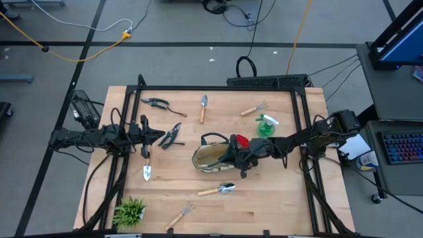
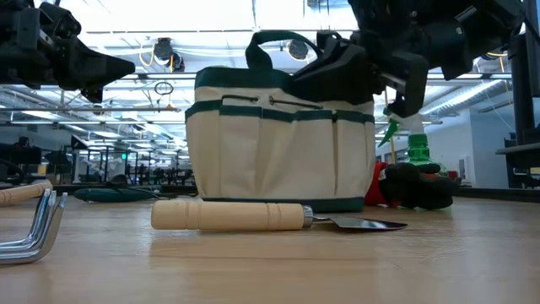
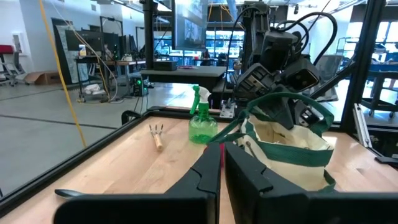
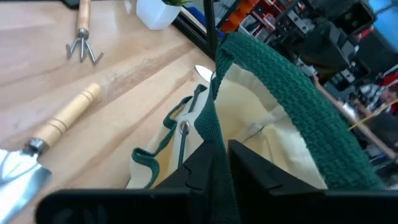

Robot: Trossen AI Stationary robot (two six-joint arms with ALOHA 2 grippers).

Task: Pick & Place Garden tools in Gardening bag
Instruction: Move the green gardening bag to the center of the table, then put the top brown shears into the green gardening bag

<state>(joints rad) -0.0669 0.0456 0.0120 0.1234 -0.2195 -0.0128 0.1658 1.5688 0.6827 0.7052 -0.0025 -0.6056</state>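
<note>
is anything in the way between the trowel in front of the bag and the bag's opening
Yes. The right gripper sits over the gardening bag, at its green handle, partly covering the opening. The table between the trowel and the bag looks bare.

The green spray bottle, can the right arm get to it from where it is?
Probably yes. The right gripper is over the gardening bag, and the green spray bottle stands close beside that arm with bare table around it.

Cream canvas gardening bag (image 2: 278, 156) — woven green handle, wooden-handled metal trowel (image 2: 270, 216)
</note>
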